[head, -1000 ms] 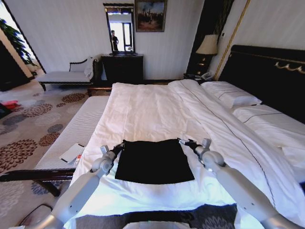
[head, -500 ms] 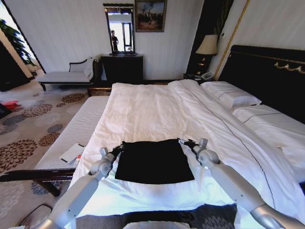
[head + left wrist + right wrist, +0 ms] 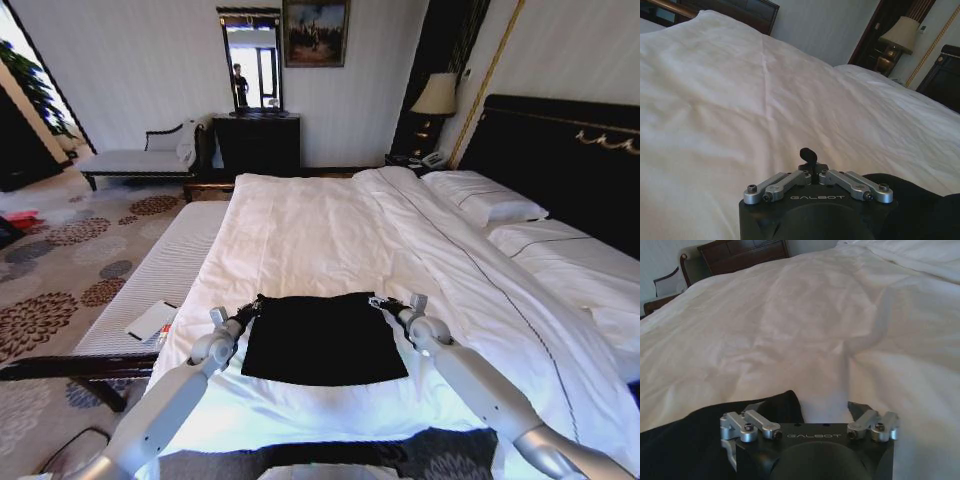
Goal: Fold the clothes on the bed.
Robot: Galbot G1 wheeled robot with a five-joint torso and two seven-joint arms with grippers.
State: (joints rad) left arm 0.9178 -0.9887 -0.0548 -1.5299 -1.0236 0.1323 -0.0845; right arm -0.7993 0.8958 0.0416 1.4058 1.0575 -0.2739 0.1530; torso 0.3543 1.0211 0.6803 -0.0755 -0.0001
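The clothes (image 3: 322, 338) lie as a flat black rectangle on the near part of the bed (image 3: 320, 230), which has a white duvet. My left gripper (image 3: 252, 308) sits at the far left corner of the clothes. In the left wrist view the left gripper (image 3: 809, 156) is shut with a small black tuft of fabric at its tips, and the black clothes (image 3: 920, 200) spread beside it. My right gripper (image 3: 380, 302) is at the far right corner. The right gripper (image 3: 802, 409) stands open low over the duvet, with the corner of the clothes (image 3: 700, 432) under one finger.
A pale striped bench (image 3: 165, 270) with a notepad (image 3: 152, 321) runs along the bed's left side. Pillows (image 3: 490, 205) and a dark headboard (image 3: 570, 160) are at the right. A dresser with mirror (image 3: 258, 140) and a lamp (image 3: 436, 95) stand by the far wall.
My right arm has slid a little to the left, bringing its gripper closer to the far right corner of the clothes. The left arm and the clothes have stayed put.
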